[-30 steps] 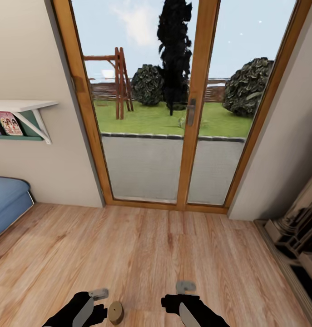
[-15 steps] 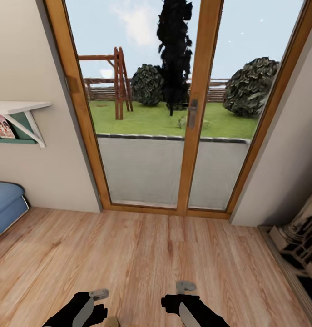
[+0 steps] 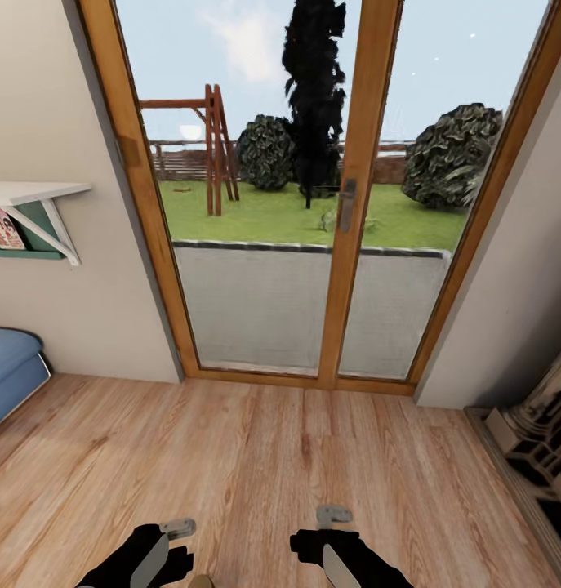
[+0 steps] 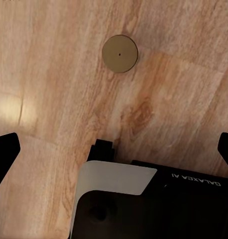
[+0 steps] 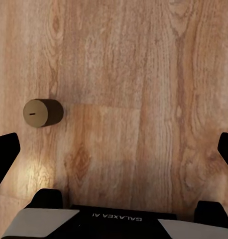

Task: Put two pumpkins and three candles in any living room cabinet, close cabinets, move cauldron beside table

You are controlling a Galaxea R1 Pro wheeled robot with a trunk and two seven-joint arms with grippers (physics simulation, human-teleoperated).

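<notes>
Wooden floor (image 3: 256, 457) runs from me to glass doors (image 3: 313, 204) far ahead. One candle (image 4: 120, 53) stands on it, near my left gripper (image 4: 114, 149), cut off at the head view's edge. Both my grippers, right gripper (image 5: 116, 144) included, gape wide, holding nothing.

Candle (image 4: 120, 53) on floor (image 3: 256, 457) between arms (near robot); glass door (image 3: 313, 188) ahead, shelf (image 3: 31, 196) left.

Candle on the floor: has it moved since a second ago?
No: the candle sank in view together with the door sill; the camera moved.
</notes>
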